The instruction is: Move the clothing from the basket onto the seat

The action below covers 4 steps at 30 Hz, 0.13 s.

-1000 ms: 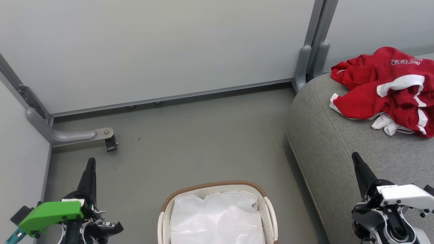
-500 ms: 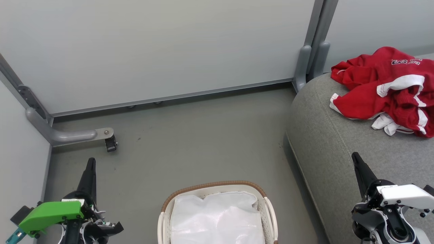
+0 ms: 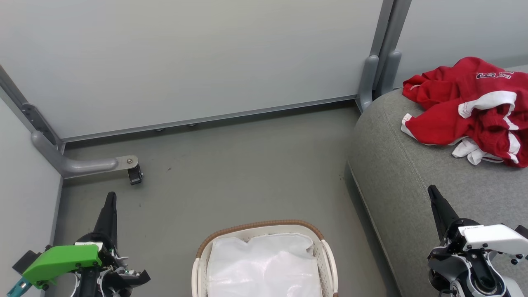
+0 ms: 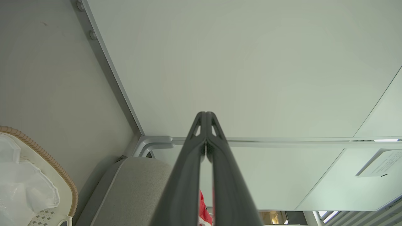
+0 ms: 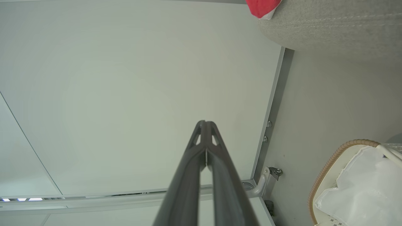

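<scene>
Both left fingers [image 3: 109, 214] and right fingers [image 3: 441, 208] are pressed together, flanking the basket [image 3: 258, 223]; grey partition panels [image 3: 198, 57] behind.

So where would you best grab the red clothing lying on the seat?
Probably the raised, crumpled hump of the clothing, coming straight down from above. It lies bunched on the seat, so its folds stand up and are easy to pinch, while its outer edges lie flat.

The left tool [image 3: 110, 199] sat low on the robot's left, its two dark fingers pressed together, pointing forward. The right tool [image 3: 432, 193] matched it on the right, likewise closed and empty, tilted slightly leftward.
</scene>
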### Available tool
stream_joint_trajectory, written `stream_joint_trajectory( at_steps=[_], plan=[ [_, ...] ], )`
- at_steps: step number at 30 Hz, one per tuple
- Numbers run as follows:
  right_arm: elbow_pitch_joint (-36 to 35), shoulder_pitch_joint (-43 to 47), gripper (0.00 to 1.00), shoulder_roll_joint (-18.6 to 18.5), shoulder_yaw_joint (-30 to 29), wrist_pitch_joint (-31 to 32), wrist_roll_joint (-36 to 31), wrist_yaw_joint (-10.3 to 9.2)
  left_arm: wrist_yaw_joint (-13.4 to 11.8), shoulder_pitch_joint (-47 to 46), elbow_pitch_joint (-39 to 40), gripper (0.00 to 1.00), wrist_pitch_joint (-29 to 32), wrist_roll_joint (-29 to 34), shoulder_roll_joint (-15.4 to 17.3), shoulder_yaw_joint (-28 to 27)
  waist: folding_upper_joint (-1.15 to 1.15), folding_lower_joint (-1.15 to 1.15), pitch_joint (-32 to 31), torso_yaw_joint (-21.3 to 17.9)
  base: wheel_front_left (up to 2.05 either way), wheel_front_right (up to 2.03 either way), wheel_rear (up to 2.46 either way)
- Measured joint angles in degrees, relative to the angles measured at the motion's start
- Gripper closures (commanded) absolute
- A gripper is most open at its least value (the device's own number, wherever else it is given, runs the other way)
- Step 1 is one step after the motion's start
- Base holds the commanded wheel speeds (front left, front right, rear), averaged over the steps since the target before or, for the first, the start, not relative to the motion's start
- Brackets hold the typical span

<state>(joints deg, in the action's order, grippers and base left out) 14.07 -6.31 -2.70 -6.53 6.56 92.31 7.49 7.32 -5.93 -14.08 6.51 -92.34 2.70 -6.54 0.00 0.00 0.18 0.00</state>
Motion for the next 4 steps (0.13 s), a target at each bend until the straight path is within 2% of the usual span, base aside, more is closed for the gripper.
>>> stream_joint_trajectory(
  at_steps=[4],
  plan=[
    [0.0,0.0,1.00,0.0,0.0,0.0,0.0,0.00,0.0,0.0,0.0,1.00,0.0,0.0,0.0,0.0,0.00,0.00,0.0,0.0,0.00,0.00,0.00]
  ],
)
